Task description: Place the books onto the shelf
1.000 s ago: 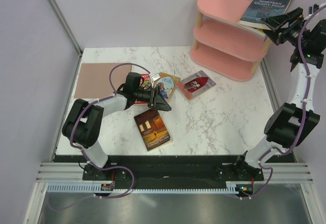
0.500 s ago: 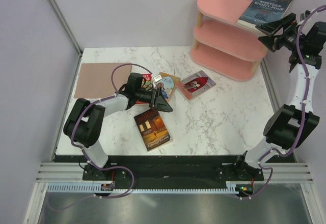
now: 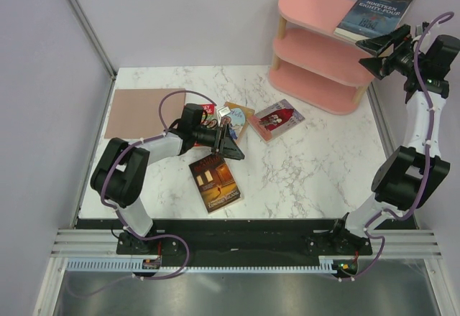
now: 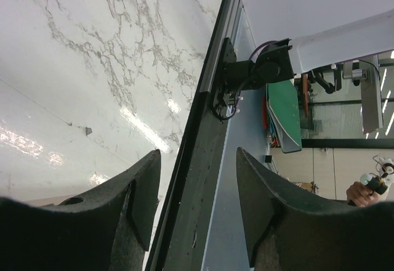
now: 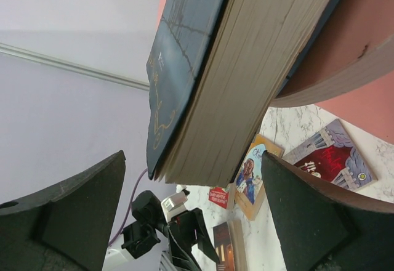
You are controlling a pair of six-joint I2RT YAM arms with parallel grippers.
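The pink shelf (image 3: pixel 316 14) stands at the back right. A dark blue book (image 3: pixel 374 13) lies on the shelf's top board, overhanging the right end. My right gripper (image 3: pixel 374 45) hangs open just below and in front of that book, holding nothing. Its wrist view shows the blue book's page edge (image 5: pixel 265 68) between and beyond the wide-apart fingers (image 5: pixel 80 215). My left gripper (image 3: pixel 230 144) is open and empty, low over the table beside the tan book (image 3: pixel 236 121) and the partly hidden red book (image 3: pixel 205 109). The pink-grey book (image 3: pixel 277 118) and dark brown-orange book (image 3: pixel 214 181) lie flat.
A flat brown mat (image 3: pixel 140 113) lies at the table's left back. Lilac walls close in on both sides. The left wrist view shows bare marble (image 4: pixel 92 49), the black front rail (image 4: pixel 197 160) and the right arm's base (image 4: pixel 258 74).
My right wrist has moved down a little in front of the blue book, which stays on the top board. The left gripper has crept slightly towards the lower right.
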